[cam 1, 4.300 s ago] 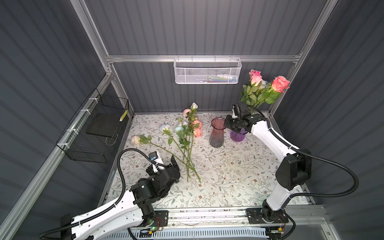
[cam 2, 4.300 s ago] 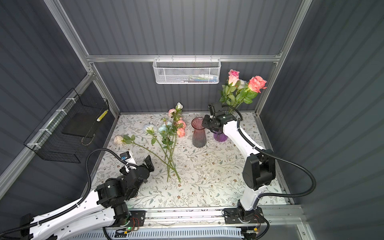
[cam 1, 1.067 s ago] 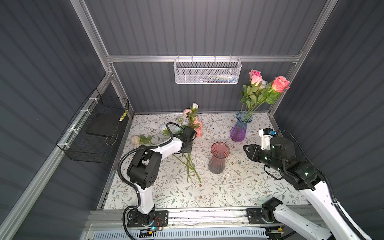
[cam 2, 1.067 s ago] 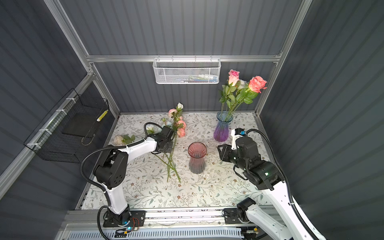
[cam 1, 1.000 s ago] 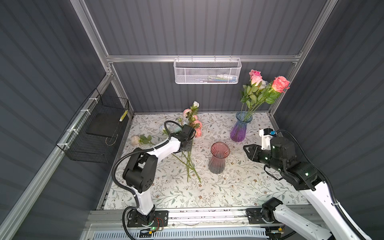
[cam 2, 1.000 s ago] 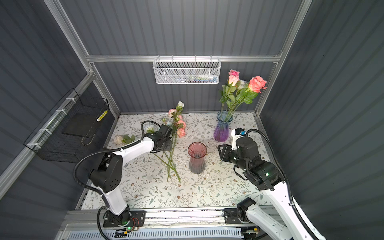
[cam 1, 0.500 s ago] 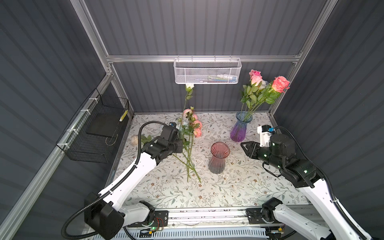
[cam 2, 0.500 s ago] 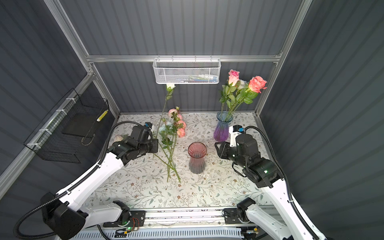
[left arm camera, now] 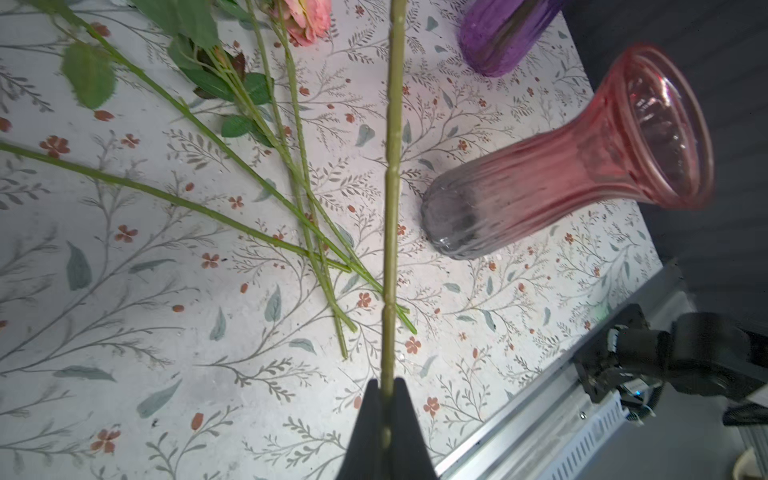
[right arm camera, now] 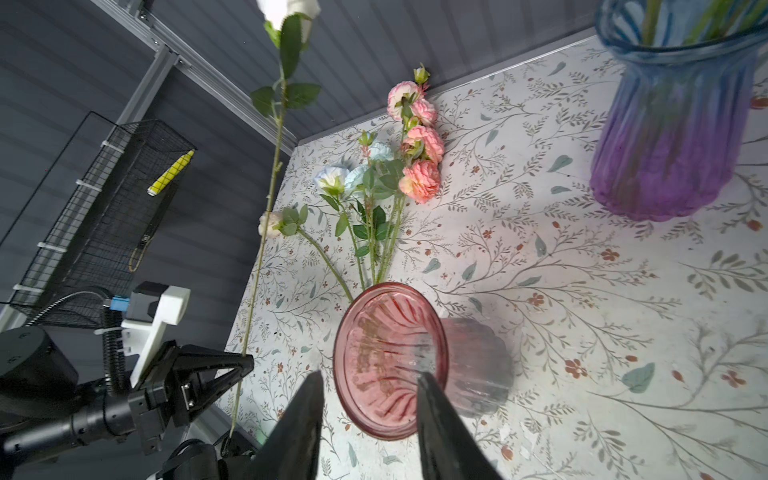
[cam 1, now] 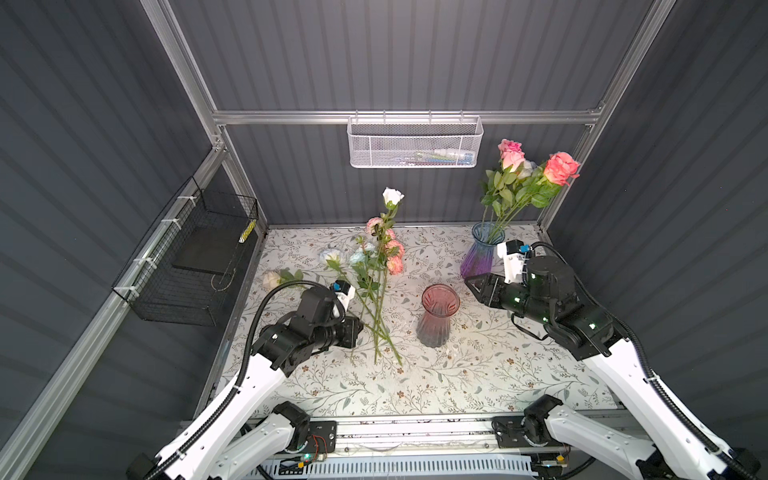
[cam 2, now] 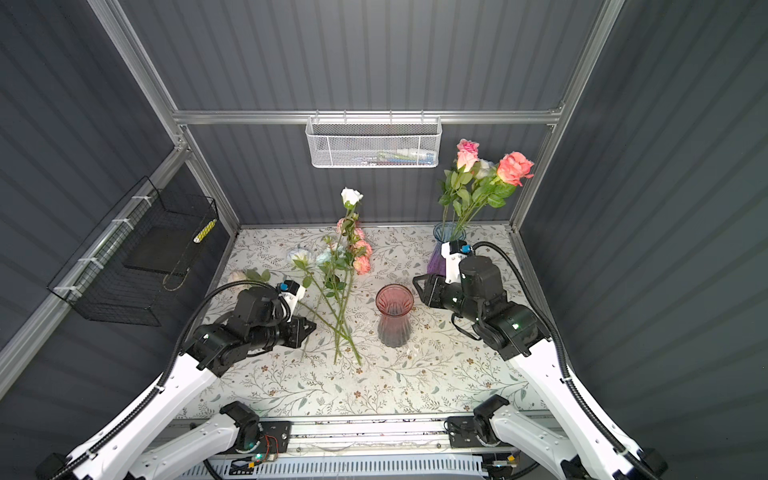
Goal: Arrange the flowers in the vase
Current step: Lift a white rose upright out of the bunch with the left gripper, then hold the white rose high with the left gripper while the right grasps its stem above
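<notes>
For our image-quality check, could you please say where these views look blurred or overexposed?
Left wrist view: edge leaf soft, stem sharp. Right wrist view: white rose washed out. Both top views: sharp, table bright against dark walls.

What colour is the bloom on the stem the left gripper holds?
White. The bloom tops the stem in the left gripper; a top view shows it best.

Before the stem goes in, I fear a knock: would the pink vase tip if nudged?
Probably tippy: the vase is tall and empty, with a flared rim above a slim body. Likely rigid, breakable glass, since it looks see-through.
</notes>
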`<state>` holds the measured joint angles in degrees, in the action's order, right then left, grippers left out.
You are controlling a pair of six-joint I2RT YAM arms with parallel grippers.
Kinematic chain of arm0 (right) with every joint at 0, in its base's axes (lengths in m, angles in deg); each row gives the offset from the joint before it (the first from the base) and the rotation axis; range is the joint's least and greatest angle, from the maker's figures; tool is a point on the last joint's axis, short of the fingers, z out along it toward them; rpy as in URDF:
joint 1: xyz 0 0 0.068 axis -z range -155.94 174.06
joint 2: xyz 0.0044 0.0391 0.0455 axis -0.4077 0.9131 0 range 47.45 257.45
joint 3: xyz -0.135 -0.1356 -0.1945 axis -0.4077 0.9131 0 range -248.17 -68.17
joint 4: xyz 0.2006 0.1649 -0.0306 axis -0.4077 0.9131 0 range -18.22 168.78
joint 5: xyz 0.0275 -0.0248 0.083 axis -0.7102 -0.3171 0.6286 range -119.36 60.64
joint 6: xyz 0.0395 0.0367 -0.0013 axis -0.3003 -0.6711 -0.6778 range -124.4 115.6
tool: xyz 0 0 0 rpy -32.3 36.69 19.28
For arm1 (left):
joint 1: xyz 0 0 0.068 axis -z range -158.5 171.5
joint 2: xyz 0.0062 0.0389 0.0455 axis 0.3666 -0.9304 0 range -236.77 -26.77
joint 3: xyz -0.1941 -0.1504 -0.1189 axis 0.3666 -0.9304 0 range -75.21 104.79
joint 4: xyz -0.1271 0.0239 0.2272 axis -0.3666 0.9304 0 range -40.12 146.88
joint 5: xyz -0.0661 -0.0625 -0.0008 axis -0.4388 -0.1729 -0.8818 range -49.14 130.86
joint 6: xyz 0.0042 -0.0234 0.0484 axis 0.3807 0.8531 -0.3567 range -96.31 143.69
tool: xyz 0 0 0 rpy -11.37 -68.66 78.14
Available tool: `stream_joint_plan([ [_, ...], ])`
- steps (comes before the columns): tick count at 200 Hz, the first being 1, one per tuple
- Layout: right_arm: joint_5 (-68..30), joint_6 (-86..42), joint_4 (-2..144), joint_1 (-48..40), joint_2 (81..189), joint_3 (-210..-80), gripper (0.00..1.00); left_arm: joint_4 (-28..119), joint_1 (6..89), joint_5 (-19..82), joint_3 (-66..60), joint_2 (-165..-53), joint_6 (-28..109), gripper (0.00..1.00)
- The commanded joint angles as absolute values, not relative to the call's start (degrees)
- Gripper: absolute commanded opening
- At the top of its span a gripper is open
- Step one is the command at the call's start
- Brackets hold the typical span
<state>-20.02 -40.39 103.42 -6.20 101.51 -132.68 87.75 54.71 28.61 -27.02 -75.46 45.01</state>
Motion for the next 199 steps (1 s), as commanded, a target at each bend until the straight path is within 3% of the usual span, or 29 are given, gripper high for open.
stream_joint_plan([
  [1, -17.9, -40.26, 98.88, -8.05, 102.66, -135.5, 0.44, 77.49, 56.1, 23.15, -27.99, -70.91, 45.6, 0.0],
  [50, -16.35, -37.8, 89.56, -12.62, 107.81, -141.11, 0.56, 58.37, 57.3, 22.66, -29.04, -69.44, 46.59, 0.0],
  [110, -12.94, -34.92, 87.53, -17.42, 119.85, -154.24, 0.59, 54.32, 60.72, 21.52, -26.81, -75.0, 46.99, 0.0],
  [150, -13.38, -35.16, 88.63, -17.51, 127.27, -160.35, 0.56, 54.77, 61.32, 23.45, -26.91, -74.02, 47.07, 0.0],
  [199, -11.99, -34.36, 89.66, -17.64, 132.57, -165.72, 0.39, 56.18, 61.41, 23.79, -27.29, -73.65, 46.59, 0.0],
])
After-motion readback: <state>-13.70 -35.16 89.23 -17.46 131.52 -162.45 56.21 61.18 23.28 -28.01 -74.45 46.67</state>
